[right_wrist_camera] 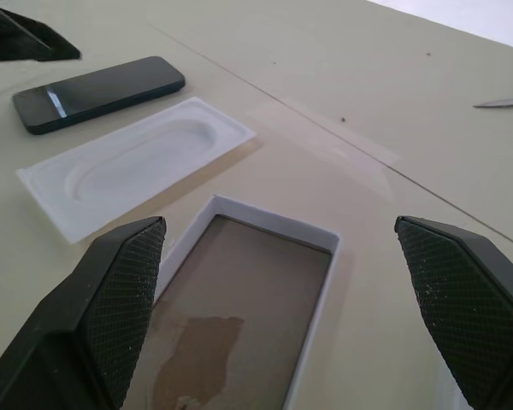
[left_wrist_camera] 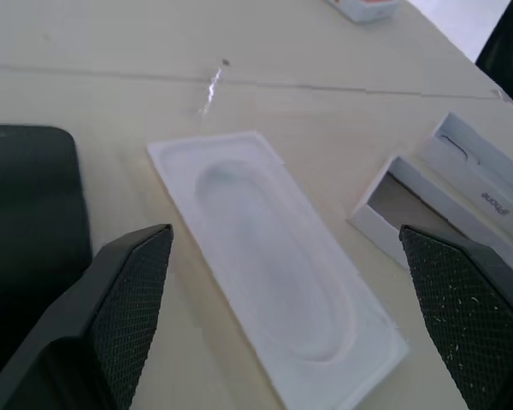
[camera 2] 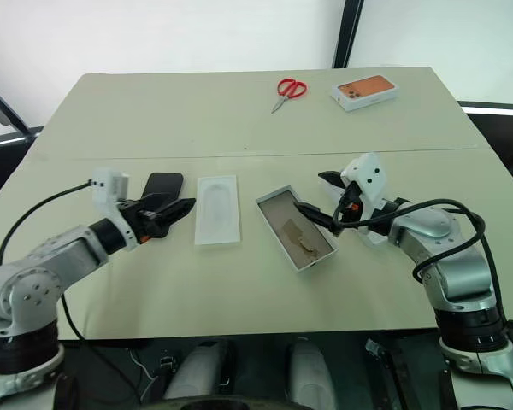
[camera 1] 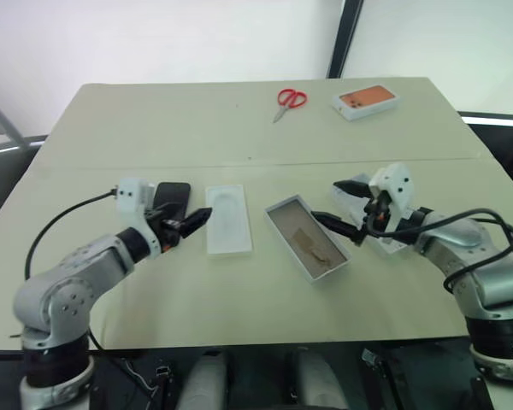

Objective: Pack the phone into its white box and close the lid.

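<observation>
My left gripper [camera 2: 178, 209] hung open over the phone [camera 2: 163, 184], beside the tray [camera 2: 217, 209]. My right gripper [camera 2: 318, 196] hung open above the box [camera 2: 296, 228], both empty.

The insert tray [camera 2: 217, 209] lies on the table [camera 2: 239, 120]; the phone [camera 2: 162, 185] just left of it, the white box [camera 2: 295, 229] right, scissors [camera 2: 288, 90] far behind.

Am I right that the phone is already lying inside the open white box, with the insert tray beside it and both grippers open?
Not quite. The phone lies on the table, on the far side of the insert tray from the white box, which holds no phone, as the right wrist view shows. The left gripper and right gripper are indeed open.
</observation>
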